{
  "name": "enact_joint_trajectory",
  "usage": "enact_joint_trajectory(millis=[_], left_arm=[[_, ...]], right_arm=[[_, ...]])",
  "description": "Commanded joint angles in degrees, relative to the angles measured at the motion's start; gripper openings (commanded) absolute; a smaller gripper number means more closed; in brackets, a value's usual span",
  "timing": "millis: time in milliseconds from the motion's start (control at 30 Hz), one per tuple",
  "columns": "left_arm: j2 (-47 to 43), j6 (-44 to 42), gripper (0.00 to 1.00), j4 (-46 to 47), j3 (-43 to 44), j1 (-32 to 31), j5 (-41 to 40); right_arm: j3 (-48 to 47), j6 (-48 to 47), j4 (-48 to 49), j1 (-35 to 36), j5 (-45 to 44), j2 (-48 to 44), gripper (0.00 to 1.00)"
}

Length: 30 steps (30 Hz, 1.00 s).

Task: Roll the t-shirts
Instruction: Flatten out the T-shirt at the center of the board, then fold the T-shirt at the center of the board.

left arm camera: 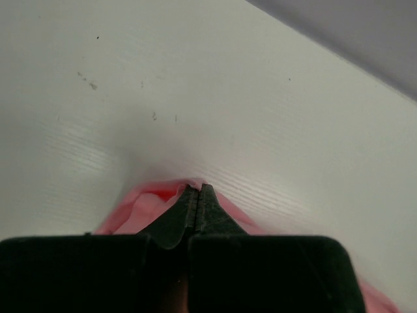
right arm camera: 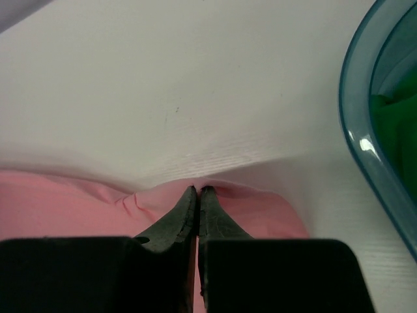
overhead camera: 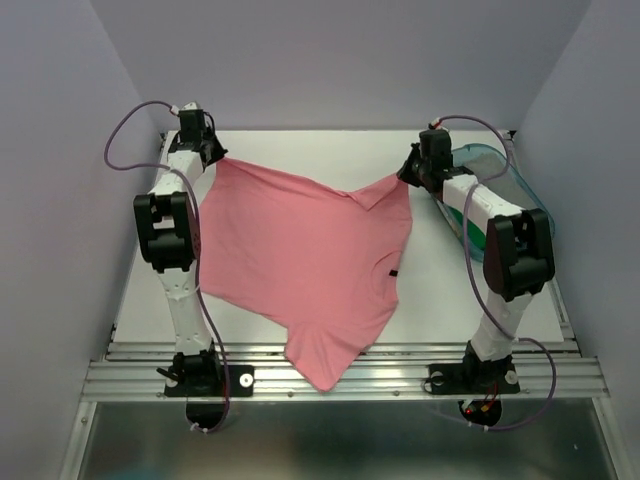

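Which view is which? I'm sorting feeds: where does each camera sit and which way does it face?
Top external: fixed above and behind the bases, looking down on the table, pink t-shirt and teal tub; both arms show.
Left wrist: on the left arm, looking along the shut left jaws pinching a shirt corner.
Right wrist: same on the right arm; the right jaws pinch another corner, tub beside.
Shared: all show shirt and table; top and right wrist share the tub.
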<state>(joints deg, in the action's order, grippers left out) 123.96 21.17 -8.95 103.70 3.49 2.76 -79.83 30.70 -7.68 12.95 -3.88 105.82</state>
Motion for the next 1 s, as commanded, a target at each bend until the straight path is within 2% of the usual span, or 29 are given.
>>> enact_joint_trajectory(millis=[0, 200, 333, 633, 967], left_arm=[[3.19, -1.83, 0.0, 1.22, 11.67, 0.73, 0.92], [10.06, -1.92, 0.0, 0.6, 18.72, 1.96, 1.8], [11.65, -2.97, 0.0, 0.86, 20.4, 2.75, 1.63], [11.22, -4.56, 0.0, 0.77, 19.09, 3.11, 2.68], [9.54, -6.75, 0.0, -0.89, 17.5, 3.11, 1.37]], right_arm=[[-6.91, -1.17, 5.31, -1.17, 0.45, 3.24, 0.01], [-11.04, 0.06, 5.13, -2.75, 2.73, 8.17, 0.01], [-10.44, 0.76, 4.34, -2.75, 5.44, 7.21, 0.01], [3.35, 7.88, 5.92, -0.56, 11.26, -1.57, 0.01], [10.04, 11.05, 4.96, 2.95, 11.7, -8.17, 0.01]])
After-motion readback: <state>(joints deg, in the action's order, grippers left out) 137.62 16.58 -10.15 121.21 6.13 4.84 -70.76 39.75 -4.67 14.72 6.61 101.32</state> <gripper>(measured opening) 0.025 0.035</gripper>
